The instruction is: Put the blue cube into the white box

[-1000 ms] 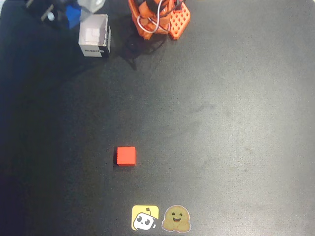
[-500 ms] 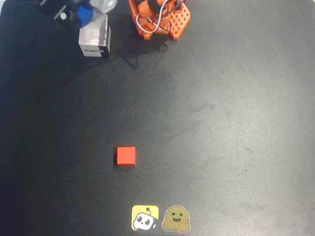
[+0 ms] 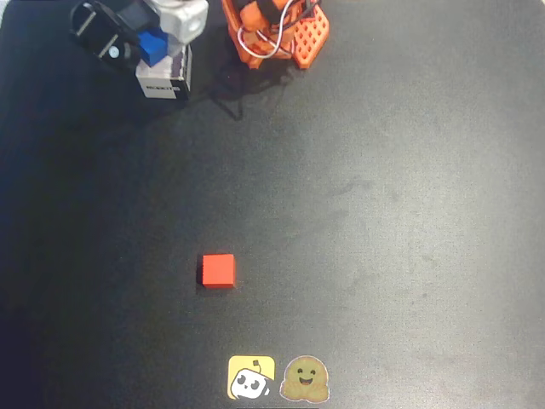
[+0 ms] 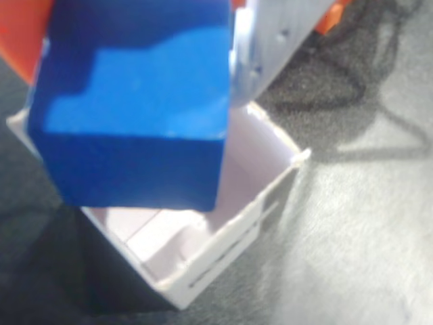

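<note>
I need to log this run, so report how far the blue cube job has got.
Done: the blue cube is picked up, gripped in the pincer and carried to the white box at the top left of the overhead view. In hand: the wrist view shows the cube hanging over the box's open top, not yet inside. Left: lower or release it into the box. The red cube lies untouched mid-table.

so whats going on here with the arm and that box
The arm is carrying the blue cube in its gripper at the top left of the overhead view. The jaws are shut on the cube, which is held right above the open top of the white box; it has not been let go yet. A red cube sits alone on the black table, far from the box, near two stickers at the bottom edge.
</note>
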`<act>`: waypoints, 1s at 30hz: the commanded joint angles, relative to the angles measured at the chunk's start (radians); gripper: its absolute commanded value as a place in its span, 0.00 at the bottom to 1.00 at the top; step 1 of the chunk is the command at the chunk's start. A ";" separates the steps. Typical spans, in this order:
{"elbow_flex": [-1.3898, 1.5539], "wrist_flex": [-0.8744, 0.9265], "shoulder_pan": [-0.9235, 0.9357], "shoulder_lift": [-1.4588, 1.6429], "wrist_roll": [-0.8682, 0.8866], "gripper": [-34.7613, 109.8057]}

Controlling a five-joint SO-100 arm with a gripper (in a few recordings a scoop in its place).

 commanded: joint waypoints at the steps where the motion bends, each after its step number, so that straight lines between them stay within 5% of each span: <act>1: 0.014 -0.020 -0.014 0.021 0.009 0.24; 20: 0.072 -0.058 0.031 0.049 0.025 0.28; 30: 0.072 -0.074 0.026 0.097 0.020 0.38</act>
